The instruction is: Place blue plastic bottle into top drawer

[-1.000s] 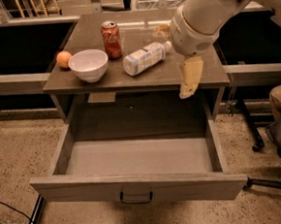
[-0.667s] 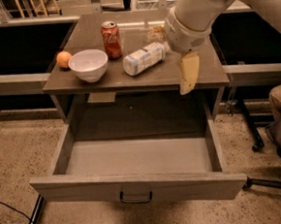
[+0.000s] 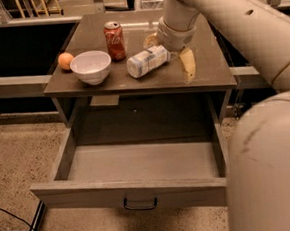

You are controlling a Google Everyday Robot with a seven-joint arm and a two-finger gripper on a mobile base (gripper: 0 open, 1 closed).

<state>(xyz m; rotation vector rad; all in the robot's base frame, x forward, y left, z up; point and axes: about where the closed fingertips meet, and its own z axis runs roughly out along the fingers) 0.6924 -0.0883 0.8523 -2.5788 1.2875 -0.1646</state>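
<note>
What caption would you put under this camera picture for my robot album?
The robot's open gripper hovers by the blue plastic bottle lying on the table, above the pulled-out top drawer.

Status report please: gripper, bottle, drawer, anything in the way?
Gripper open, astride cap end of blue plastic bottle. Bottle lying on tabletop. Top drawer pulled out, nothing seen inside. Red can, white bowl close beside bottle.

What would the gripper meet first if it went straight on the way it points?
Pointing down over the table, the open gripper would probably meet the blue plastic bottle lying between its fingers; depth is unclear, so possibly the table.
</note>
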